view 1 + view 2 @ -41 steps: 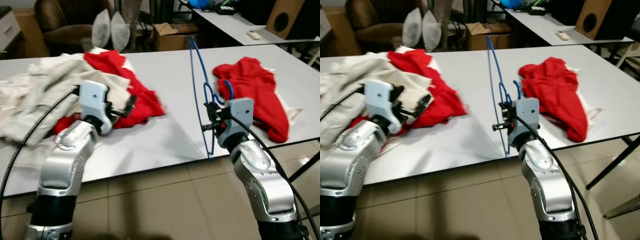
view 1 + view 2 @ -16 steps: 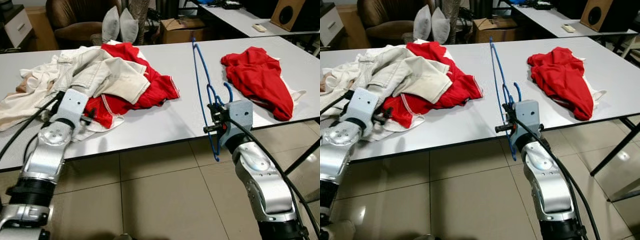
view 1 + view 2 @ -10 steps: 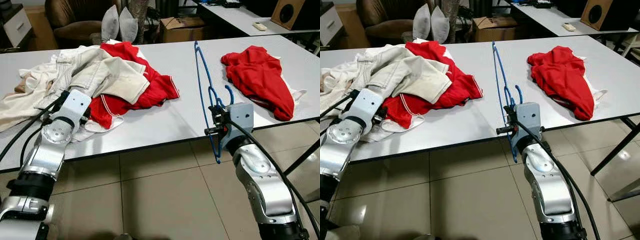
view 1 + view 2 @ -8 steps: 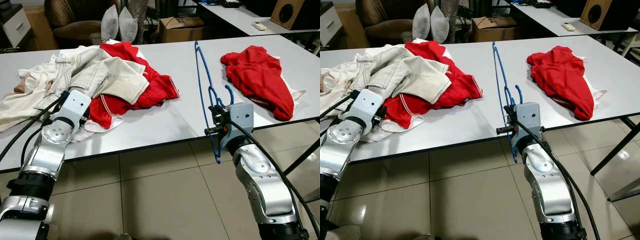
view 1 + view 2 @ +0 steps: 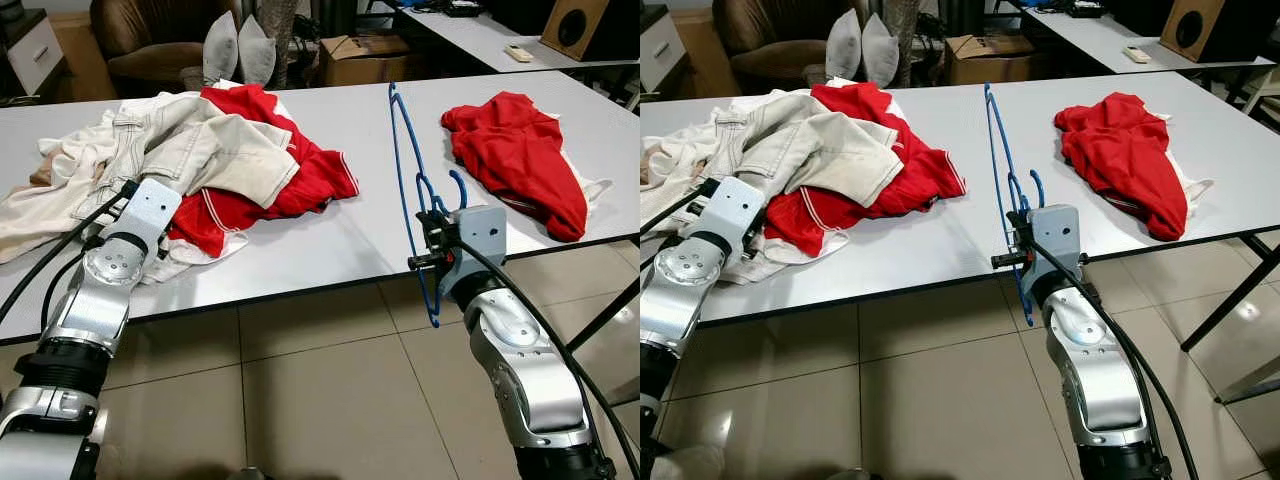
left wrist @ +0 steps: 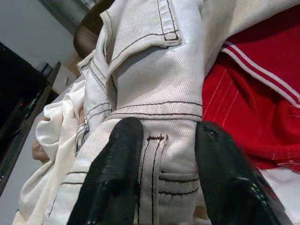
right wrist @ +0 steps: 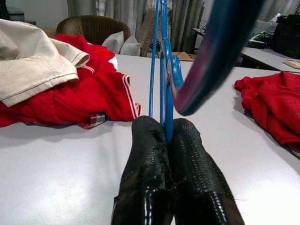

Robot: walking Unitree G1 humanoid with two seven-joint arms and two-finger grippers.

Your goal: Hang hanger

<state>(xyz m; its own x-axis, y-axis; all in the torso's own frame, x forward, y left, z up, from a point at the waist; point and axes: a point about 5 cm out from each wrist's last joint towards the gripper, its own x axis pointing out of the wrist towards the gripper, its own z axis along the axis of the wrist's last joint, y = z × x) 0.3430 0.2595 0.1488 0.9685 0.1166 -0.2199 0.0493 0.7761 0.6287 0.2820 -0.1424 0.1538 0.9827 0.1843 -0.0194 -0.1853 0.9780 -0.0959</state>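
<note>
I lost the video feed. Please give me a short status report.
Right claw shut on blue hanger. Left claw open against cream garment. Nothing hung yet.

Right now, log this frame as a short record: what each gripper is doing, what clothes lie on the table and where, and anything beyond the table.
right gripper: shut on the blue wire hanger, held upright at the table's near edge
left gripper: open, fingers astride a cream denim garment
left pile: cream garment over red clothing with white trim
right side: separate red garment
surface: grey table
background: brown armchair, cardboard box
</note>
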